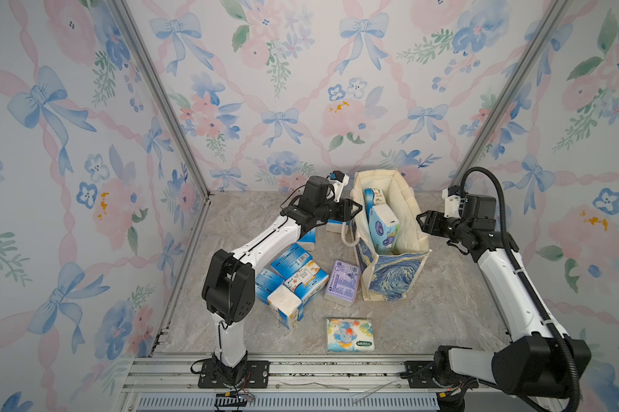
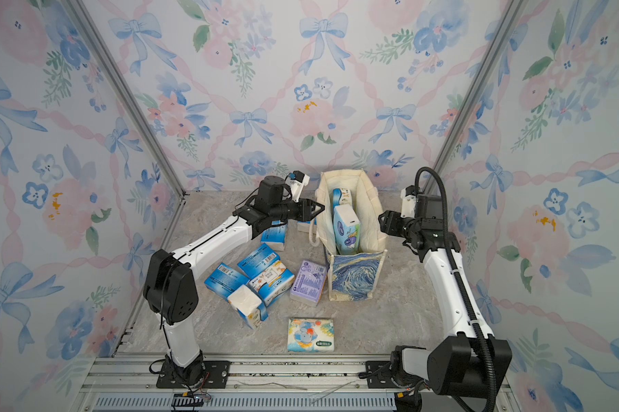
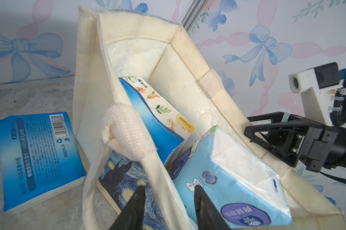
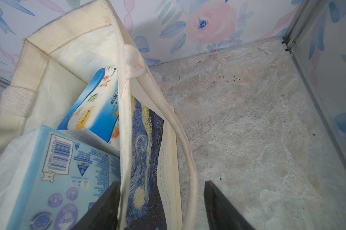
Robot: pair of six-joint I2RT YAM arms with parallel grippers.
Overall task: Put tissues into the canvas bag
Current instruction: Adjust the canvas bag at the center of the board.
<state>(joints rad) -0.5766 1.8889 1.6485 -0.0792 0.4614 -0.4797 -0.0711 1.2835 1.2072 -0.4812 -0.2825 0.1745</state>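
Note:
The canvas bag [image 1: 390, 274] [image 2: 354, 274] stands open at the back middle of the table. Inside it, a light blue tissue pack [image 1: 383, 228] [image 3: 228, 179] [image 4: 48, 169] leans against a blue flower-printed pack [image 1: 370, 196] [image 3: 158, 119] [image 4: 94, 107]. My left gripper [image 1: 358, 207] [image 3: 169, 187] is open astride the bag's left wall, one finger outside, one inside by the light blue pack. My right gripper [image 1: 420, 217] [image 4: 161, 182] is open astride the right wall and its rope handle [image 4: 188, 151]. Neither holds a pack.
Loose packs lie left of the bag: a blue-and-white pile [image 1: 293, 274], a lilac pack [image 1: 342, 281], a flat cartoon pack [image 1: 351, 334] near the front edge, and blue packs [image 1: 308, 242] [image 3: 38, 159] under my left arm. Floral walls close three sides.

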